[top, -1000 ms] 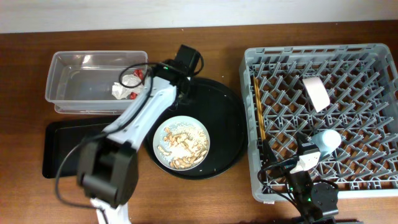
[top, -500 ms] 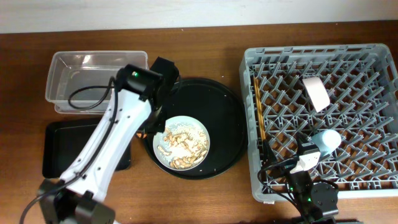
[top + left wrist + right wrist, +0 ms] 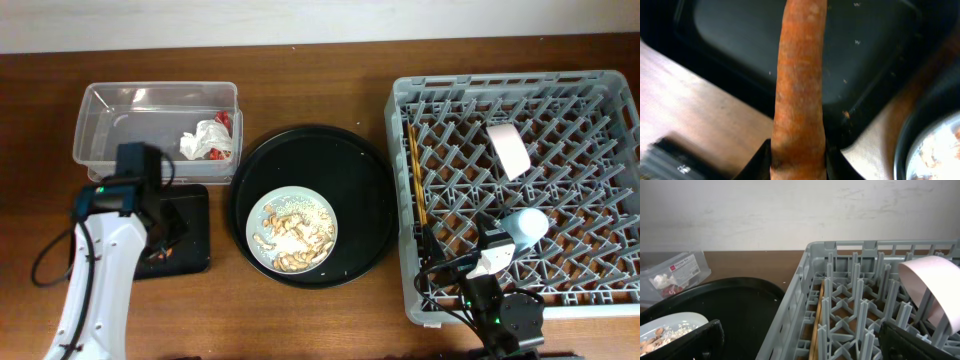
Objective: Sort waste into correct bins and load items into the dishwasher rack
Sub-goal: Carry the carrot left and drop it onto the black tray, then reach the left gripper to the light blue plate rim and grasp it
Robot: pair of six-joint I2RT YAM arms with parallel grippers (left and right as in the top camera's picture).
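Left arm: you have it reaching up from the bottom-left edge of the brown wooden tabletop, its wrist over the shallow black rectangular tray, which lies just in front of the clear plastic rectangular tub. The jaws pinch the thick end of the orange carrot. In the wrist view the carrot runs straight up the frame, crossing the tray's rim with its far end over the tray floor. From overhead only an orange sliver shows beside the wrist at the tray's near edge. You cannot tell whether the carrot touches the tray. The tub holds the crumpled white tissue and the small red snack wrapper, against its right wall. The pale grey-white round plate sits on the large round black tray, carrying the pale beige rice-and-food scraps. Right arm: parked at the near edge of the large square grey plastic dishwasher rack, jaws spread wide with nothing between them. In the rack: the thin wooden chopsticks along the left side, the white bowl tilted among the pegs, and the small light-blue cup nearer the right arm.
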